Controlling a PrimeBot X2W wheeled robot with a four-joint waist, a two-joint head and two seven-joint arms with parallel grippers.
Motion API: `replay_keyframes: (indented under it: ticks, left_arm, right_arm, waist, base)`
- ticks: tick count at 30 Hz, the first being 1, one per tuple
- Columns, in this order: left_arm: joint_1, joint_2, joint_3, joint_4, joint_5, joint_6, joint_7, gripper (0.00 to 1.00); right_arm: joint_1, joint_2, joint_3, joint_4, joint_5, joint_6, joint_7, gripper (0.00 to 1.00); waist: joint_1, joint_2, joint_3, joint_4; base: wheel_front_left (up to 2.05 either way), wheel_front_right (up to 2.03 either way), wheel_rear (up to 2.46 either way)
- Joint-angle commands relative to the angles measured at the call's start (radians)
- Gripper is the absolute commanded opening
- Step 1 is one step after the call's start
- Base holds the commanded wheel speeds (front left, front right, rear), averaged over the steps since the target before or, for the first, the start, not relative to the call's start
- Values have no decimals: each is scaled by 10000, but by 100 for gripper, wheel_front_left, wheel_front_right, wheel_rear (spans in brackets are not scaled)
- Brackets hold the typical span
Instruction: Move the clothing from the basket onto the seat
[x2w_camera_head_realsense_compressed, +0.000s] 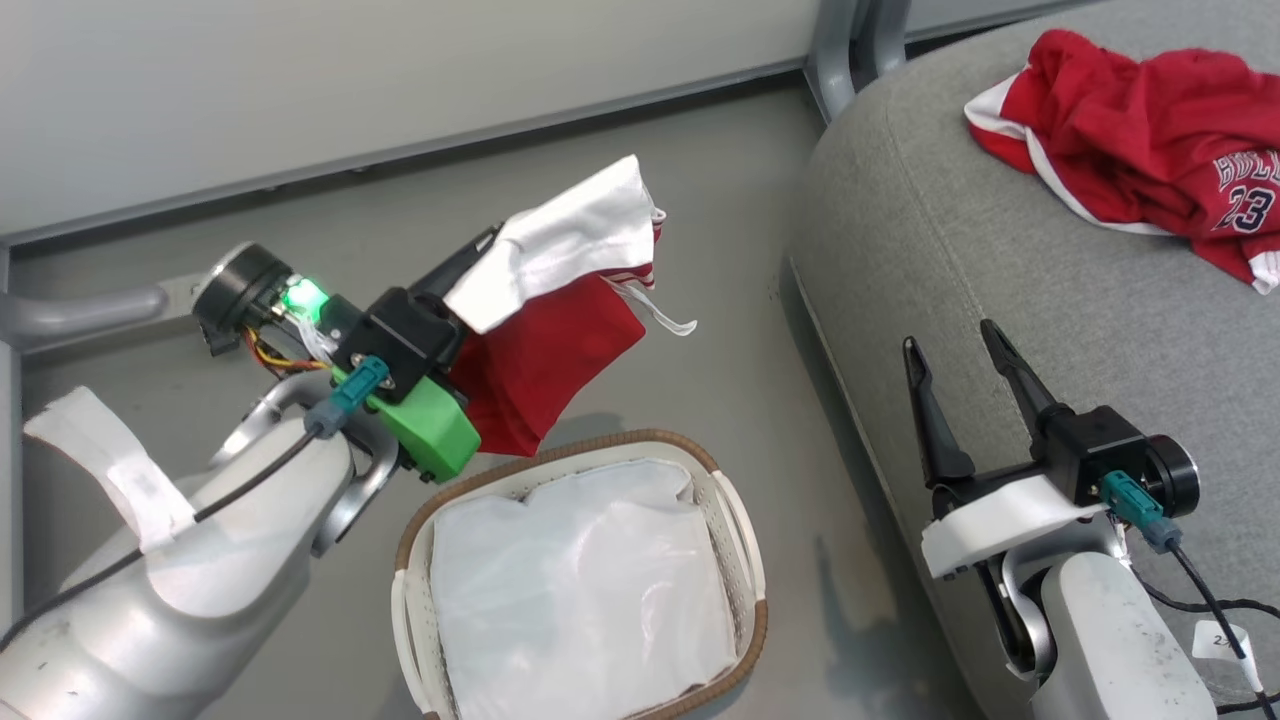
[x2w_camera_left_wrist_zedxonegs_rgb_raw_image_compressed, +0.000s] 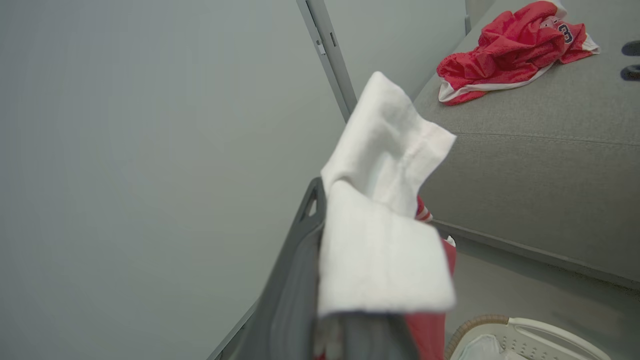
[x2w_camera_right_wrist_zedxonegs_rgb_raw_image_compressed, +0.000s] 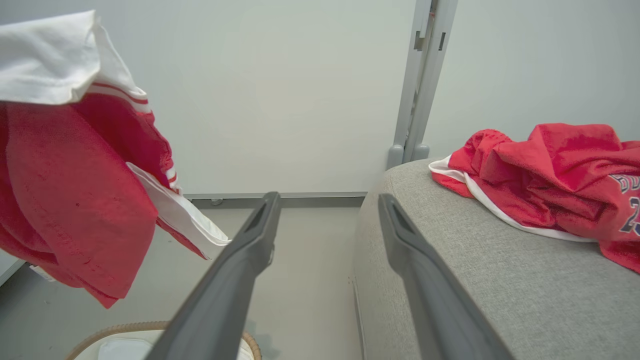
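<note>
My left gripper (x2w_camera_head_realsense_compressed: 480, 262) is shut on a red garment (x2w_camera_head_realsense_compressed: 545, 360) with a white panel (x2w_camera_head_realsense_compressed: 570, 240), which hangs in the air above the far rim of the basket (x2w_camera_head_realsense_compressed: 745, 540). The same garment (x2w_camera_left_wrist_zedxonegs_rgb_raw_image_compressed: 380, 240) drapes over the fingers in the left wrist view, and the garment (x2w_camera_right_wrist_zedxonegs_rgb_raw_image_compressed: 75, 190) hangs at the left of the right wrist view. A second red jersey (x2w_camera_head_realsense_compressed: 1140, 140) lies crumpled on the grey seat (x2w_camera_head_realsense_compressed: 950, 260). My right gripper (x2w_camera_head_realsense_compressed: 955, 355) stands open and empty beside the seat's front edge. Inside the basket lies a glossy white liner (x2w_camera_head_realsense_compressed: 580, 580).
A grey floor (x2w_camera_head_realsense_compressed: 400, 230) runs between the basket and a pale wall with a grey baseboard. A grey metal post (x2w_camera_head_realsense_compressed: 850, 50) stands at the seat's far left corner. A grey curved bar (x2w_camera_head_realsense_compressed: 80, 310) sits at the left edge.
</note>
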Motion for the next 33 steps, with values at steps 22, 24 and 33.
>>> replay_keyframes:
  ticks: [22,24,33]
  left_arm:
    - [-1993,234,700,-2426,-430,118,1477,0]
    - [-2116,194,700,-2502,-467,90,1547,0]
    - [-2446,-52,554,-2907,-518,2,1800,0]
  right_arm:
    - [83,-37,2635,1152,127,-14,-13,100]
    - [102,-37,2981,1317,146,-14,-14,100]
    - [-932,-37,3422,1438,199,-14,-13,100]
  waist:
    - [1,0,-2002,469]
    - [1,0,-2049,510]
    - [1,0,-2103,703]
  base:
    - [0,0,0]
    - [0,0,0]
    - [0,0,0]
